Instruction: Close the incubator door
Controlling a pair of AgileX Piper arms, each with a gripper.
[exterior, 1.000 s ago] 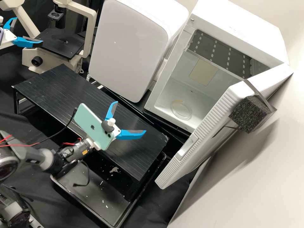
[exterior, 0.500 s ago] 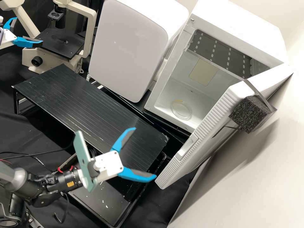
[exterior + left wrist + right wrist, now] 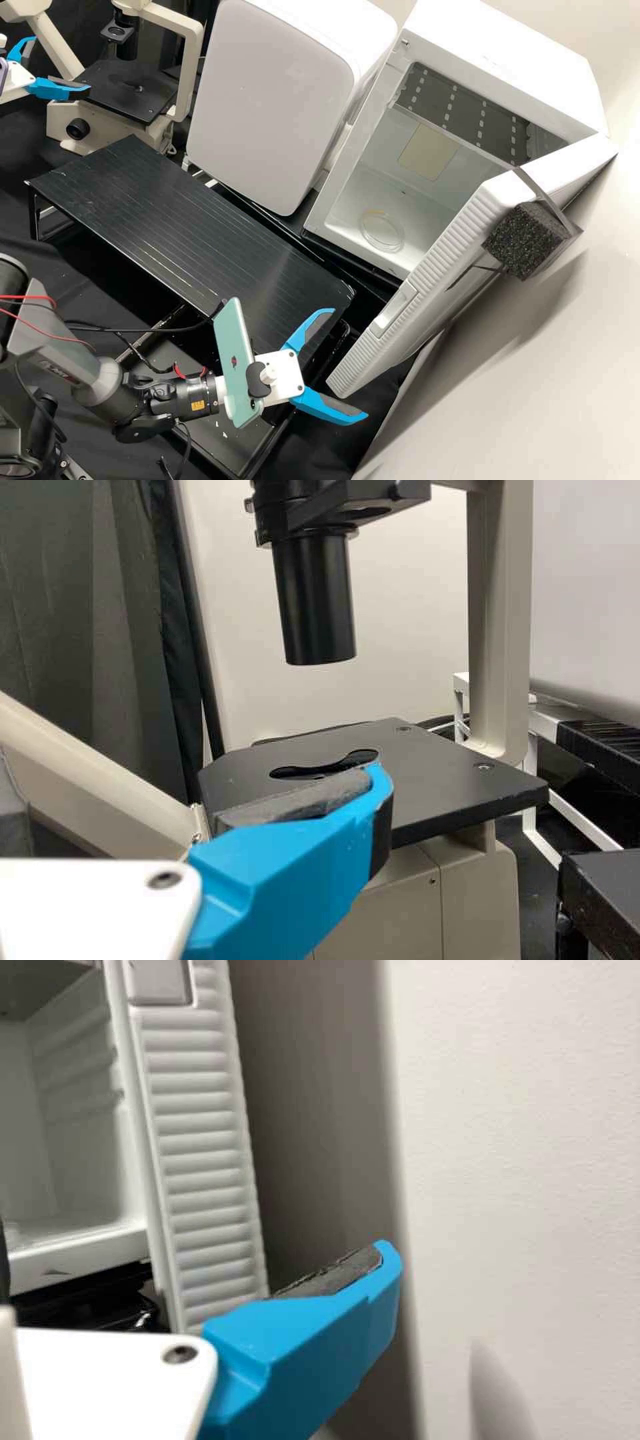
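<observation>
Right end effector (image 3: pixel 347 365) nearer open door (image 3: pixel 443 257)
Fingers apart; the door's free edge lies just ahead, long axis slanting away; contact unclear.

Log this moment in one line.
Incubator door: open | right end effector: open, near door | left end effector: open, by microscope

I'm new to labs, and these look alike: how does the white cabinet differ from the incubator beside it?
The white cabinet looks shut, while the incubator stands open. The cabinet shows a smooth front; the incubator's door has a ribbed edge. Both are white and boxy.
</observation>
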